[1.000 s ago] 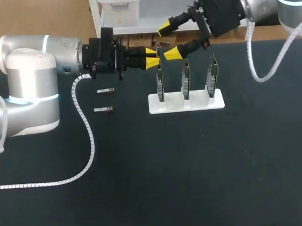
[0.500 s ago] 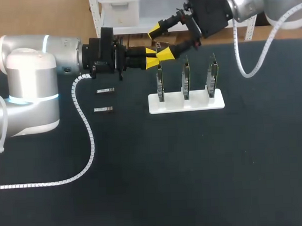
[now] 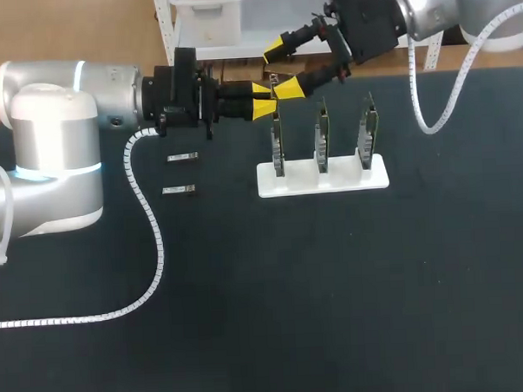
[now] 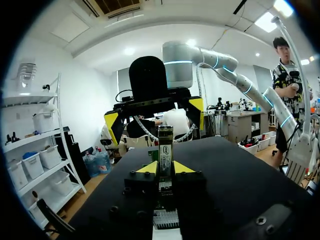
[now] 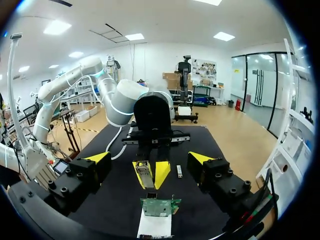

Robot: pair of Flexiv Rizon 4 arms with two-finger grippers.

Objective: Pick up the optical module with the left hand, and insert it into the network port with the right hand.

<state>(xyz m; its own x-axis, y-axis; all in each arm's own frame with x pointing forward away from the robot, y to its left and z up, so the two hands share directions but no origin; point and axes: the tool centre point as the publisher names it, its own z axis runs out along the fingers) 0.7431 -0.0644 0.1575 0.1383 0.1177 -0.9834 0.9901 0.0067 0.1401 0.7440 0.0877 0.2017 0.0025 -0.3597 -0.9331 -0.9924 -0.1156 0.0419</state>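
Head view shows the left hand (image 3: 262,100) pinching the module (image 5: 144,175) above the table (image 3: 335,288); the right hand (image 3: 284,69), spread wide, flanks it without touching.

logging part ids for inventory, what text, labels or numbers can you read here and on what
No text can be read in any view.
Label patch on the network card ahead of the left gripper: too blurred.
Print on the optical module in that gripper: none legible.
Two loose modules on the table: too small.
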